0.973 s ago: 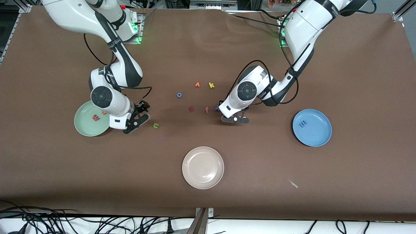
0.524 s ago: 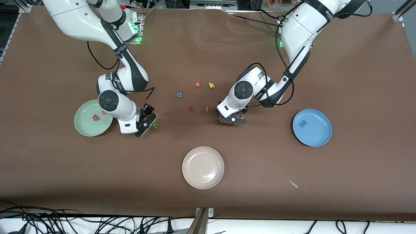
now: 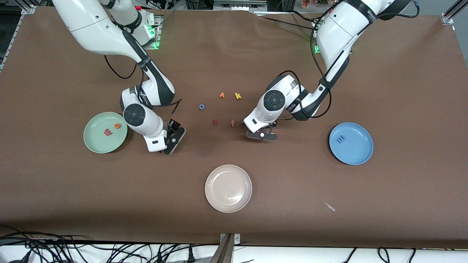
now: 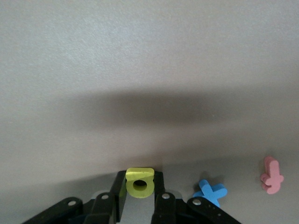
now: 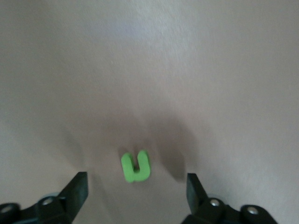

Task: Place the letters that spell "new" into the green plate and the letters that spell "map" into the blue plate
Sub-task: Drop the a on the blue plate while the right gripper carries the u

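Note:
The green plate holds the pinkish-red w and the orange e. The blue plate holds the blue m. My left gripper is low at the table beside the salmon f, shut on the yellow a, which lies flat between its fingers. My right gripper is open and low over the green n, which lies on the cloth between the wide-apart fingers. In the front view the n and the a are hidden by the grippers.
Loose letters lie mid-table: a blue o, an orange letter, a yellow k, a dark red z, a salmon f and a blue x. A cream plate sits nearer the front camera.
My right gripper has moved from beside the green plate to over the green n. The left gripper's fingers have closed in on the yellow a.

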You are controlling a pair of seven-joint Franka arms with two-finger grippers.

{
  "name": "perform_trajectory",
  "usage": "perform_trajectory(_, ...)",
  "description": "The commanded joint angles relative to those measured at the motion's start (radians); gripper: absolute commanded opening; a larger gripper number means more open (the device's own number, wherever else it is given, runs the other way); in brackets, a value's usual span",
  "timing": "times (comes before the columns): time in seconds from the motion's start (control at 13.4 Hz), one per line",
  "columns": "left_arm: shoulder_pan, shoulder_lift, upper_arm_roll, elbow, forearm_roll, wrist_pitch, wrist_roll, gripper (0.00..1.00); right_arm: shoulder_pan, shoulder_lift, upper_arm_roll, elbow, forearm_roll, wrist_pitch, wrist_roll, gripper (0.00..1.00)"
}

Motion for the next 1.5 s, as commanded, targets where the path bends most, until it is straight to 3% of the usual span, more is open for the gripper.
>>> perform_trajectory(0.0, 0.029, -0.036, 0.005, 0.004, 0.033, -0.083, -0.005, 0.08, 0.01, 0.036, 0.003, 0.056, -0.016, -0.002, -0.053, 0.85)
perform_trajectory(0.45, 0.075, -0.111, 0.004, 0.014, 0.033, -0.181, 0.025, 0.08, 0.01, 0.048, 0.001, 0.054, -0.044, -0.008, -0.056, 0.72)
perform_trajectory(0.75, 0.122, -0.119, 0.004, 0.164, 0.033, -0.426, 0.193, 0.08, 0.01, 0.047, 0.001, 0.056, -0.047, -0.034, -0.057, 0.6)
perform_trajectory(0.97, 0.235, -0.119, -0.001, 0.163, 0.019, -0.507, 0.486, 0.08, 0.01, 0.045, 0.0, 0.056, -0.05, -0.056, -0.058, 0.52)
perform_trajectory(1.2, 0.366, -0.119, -0.001, 0.162, 0.025, -0.572, 0.794, 0.08, 0.015, 0.045, 0.0, 0.056, -0.056, -0.057, -0.061, 0.37)
perform_trajectory(1.42, 0.499, -0.12, -0.004, 0.149, 0.011, -0.58, 0.963, 0.09, 0.018, 0.045, 0.0, 0.056, -0.056, -0.057, -0.058, 0.15)
